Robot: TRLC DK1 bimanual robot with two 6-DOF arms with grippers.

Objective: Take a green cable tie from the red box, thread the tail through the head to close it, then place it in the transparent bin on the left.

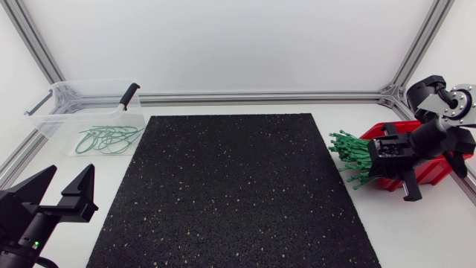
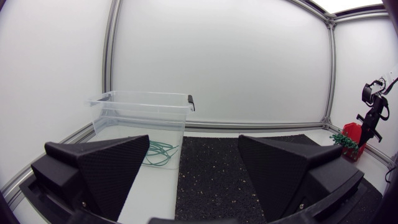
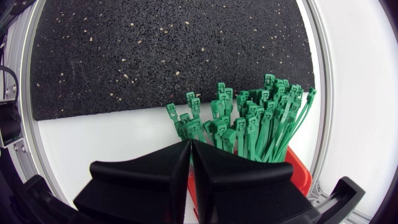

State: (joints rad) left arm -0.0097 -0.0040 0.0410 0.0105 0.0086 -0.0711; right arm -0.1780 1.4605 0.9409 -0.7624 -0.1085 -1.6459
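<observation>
A bundle of green cable ties (image 1: 348, 155) (image 3: 255, 118) fans out of the red box (image 1: 433, 173) (image 3: 297, 169) at the right, heads toward the mat. My right gripper (image 1: 374, 153) (image 3: 189, 144) is at the bundle's near edge, shut, its tips pressed together right beside the tie heads; whether a tie is pinched between them is hidden. The transparent bin (image 1: 56, 112) (image 2: 140, 109) stands at the far left and holds several looped green ties (image 1: 108, 139) (image 2: 158, 152). My left gripper (image 1: 68, 180) (image 2: 196, 168) rests open and empty at the front left.
A black speckled mat (image 1: 230, 186) (image 3: 161, 56) covers the table's middle, between bin and box. The bin has a black handle (image 1: 129, 94) on its right rim. An aluminium frame rail (image 1: 260, 97) runs along the back edge.
</observation>
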